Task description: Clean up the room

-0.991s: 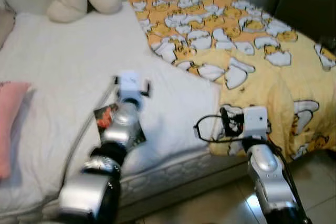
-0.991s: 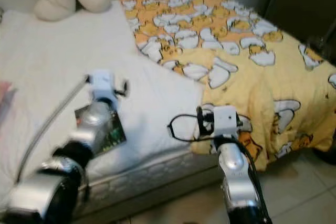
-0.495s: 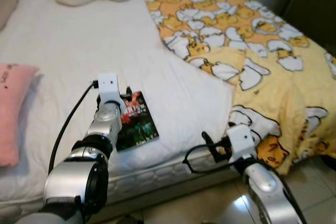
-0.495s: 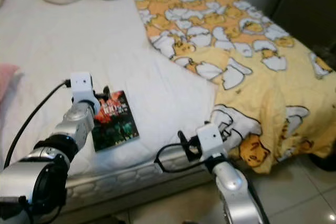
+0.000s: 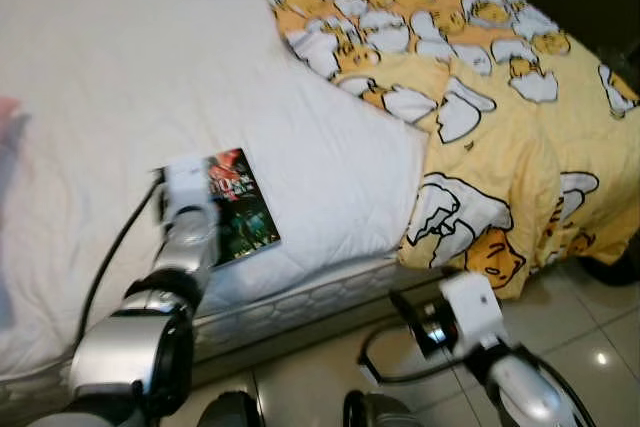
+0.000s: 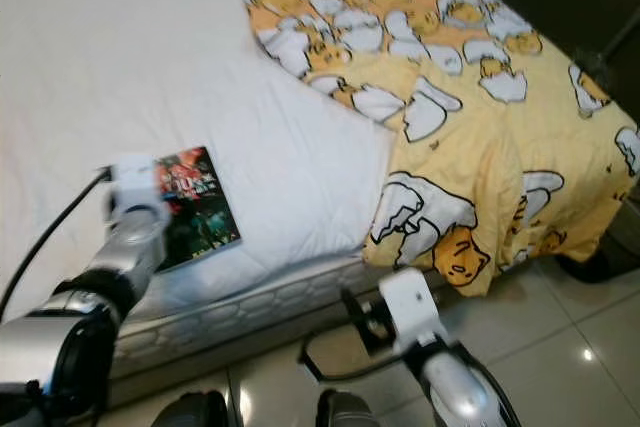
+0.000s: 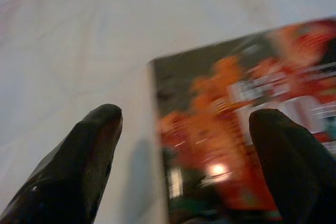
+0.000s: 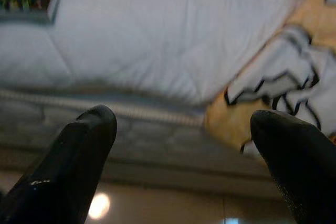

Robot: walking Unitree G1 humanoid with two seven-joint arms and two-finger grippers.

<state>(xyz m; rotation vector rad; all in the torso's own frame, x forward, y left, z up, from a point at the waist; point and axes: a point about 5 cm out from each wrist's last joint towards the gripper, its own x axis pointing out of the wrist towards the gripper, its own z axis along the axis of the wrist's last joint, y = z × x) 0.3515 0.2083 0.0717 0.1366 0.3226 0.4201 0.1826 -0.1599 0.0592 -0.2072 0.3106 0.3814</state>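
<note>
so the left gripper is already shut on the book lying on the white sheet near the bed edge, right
Not quite. The left gripper is open, not shut on the book: the left wrist view shows its fingers spread apart over the cover. The book does lie on the white sheet near the bed edge.

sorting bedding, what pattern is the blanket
Yellow blanket with white-and-orange cartoon egg figures; clearest in the left eye view.
</note>
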